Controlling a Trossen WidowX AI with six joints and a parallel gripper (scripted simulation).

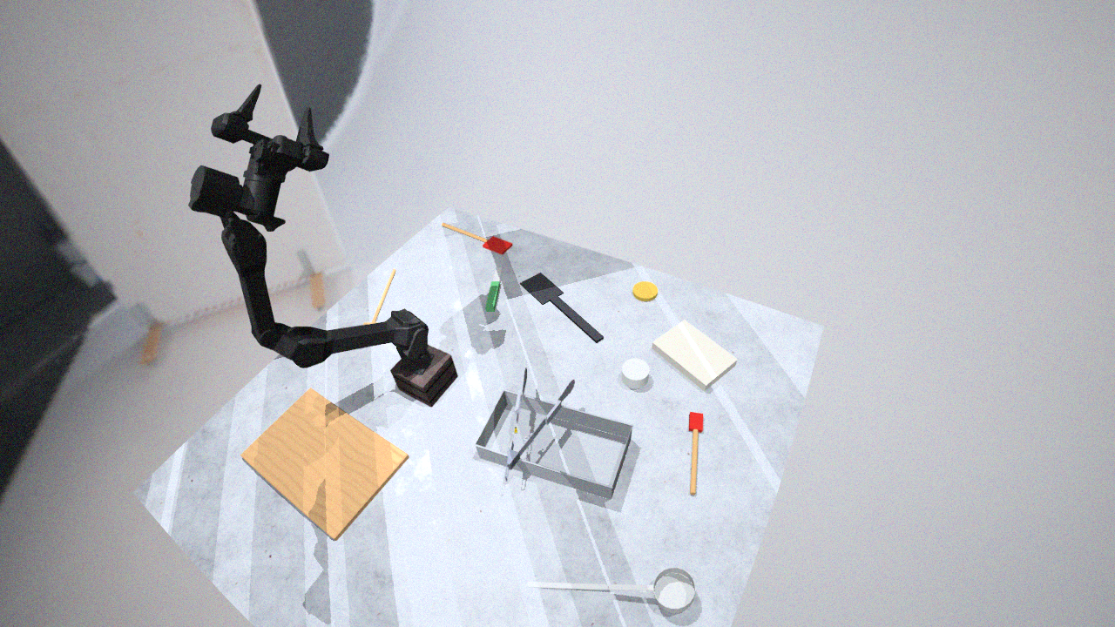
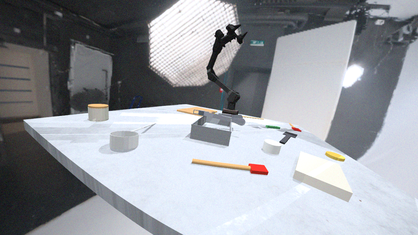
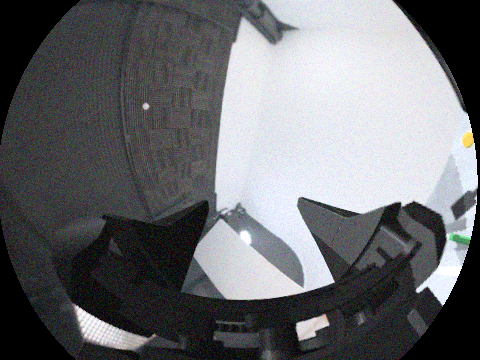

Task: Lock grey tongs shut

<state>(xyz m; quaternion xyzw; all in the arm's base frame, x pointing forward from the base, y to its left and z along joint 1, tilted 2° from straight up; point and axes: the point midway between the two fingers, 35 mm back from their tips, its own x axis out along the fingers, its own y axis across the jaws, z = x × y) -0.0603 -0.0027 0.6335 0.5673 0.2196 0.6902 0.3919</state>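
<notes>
The grey tongs (image 1: 566,391) (image 2: 238,117) lie open across the left part of the grey roasting tin (image 1: 572,477) (image 2: 210,134). Their two arms spread in a V, with the joined end over the tin's near wall and the tips beyond its far wall. The wooden board (image 1: 334,475) (image 2: 189,109) lies flat to the left of the tin in the top view, with nothing on it. My gripper (image 1: 284,97) (image 2: 244,28) (image 3: 254,203) is open and empty, raised high above the table and far from the tongs, its fingers pointing up and away. The wrist view does not show the tongs.
Beyond the tin are a white cup (image 1: 635,373) (image 2: 271,147), a cream block (image 1: 693,353) (image 2: 321,173), a yellow disc (image 1: 645,291) (image 2: 334,156) and a black turner (image 1: 541,287). A long-handled pan (image 2: 123,141) and a lidded jar (image 2: 98,113) also stand on the table.
</notes>
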